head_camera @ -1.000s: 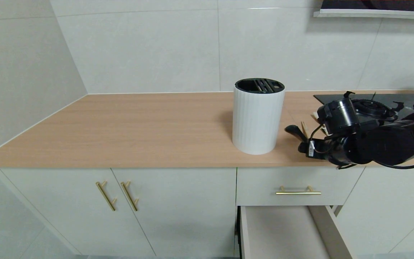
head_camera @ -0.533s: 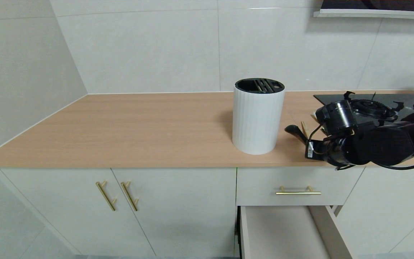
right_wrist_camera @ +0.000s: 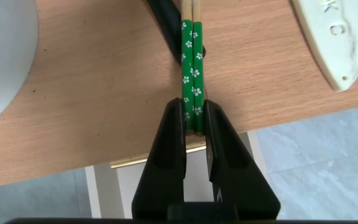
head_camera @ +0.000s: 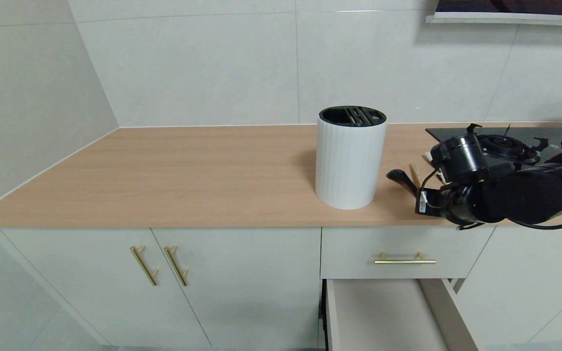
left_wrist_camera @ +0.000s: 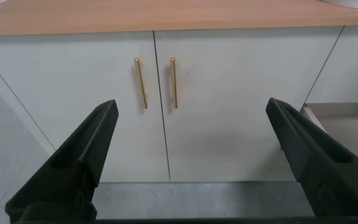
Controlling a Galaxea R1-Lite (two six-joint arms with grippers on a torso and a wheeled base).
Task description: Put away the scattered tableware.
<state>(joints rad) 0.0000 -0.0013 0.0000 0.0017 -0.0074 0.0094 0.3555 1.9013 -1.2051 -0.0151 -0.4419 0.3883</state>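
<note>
A pair of chopsticks (right_wrist_camera: 191, 74) with green, flower-printed ends lies on the wooden counter (head_camera: 188, 170) near its front edge. My right gripper (right_wrist_camera: 195, 124) is shut on those green ends. In the head view the right gripper (head_camera: 420, 196) sits just right of the white ribbed utensil holder (head_camera: 351, 163), whose black top has slots. A black utensil handle (right_wrist_camera: 163, 31) lies beside the chopsticks, also seen as the black handle (head_camera: 400, 178). A white ceramic piece (right_wrist_camera: 331, 37) rests further along the counter. My left gripper (left_wrist_camera: 191, 155) is open, low in front of the cabinet doors.
A gas hob (head_camera: 505, 141) occupies the counter's back right. Below the counter, a drawer (head_camera: 383, 312) stands pulled open under a shut drawer with a gold handle (head_camera: 404, 261). Two cabinet doors with gold handles (left_wrist_camera: 157, 84) are at the left. Tiled wall behind.
The right arm has stayed in place beside the holder; the holder and the things on the counter have not moved.
</note>
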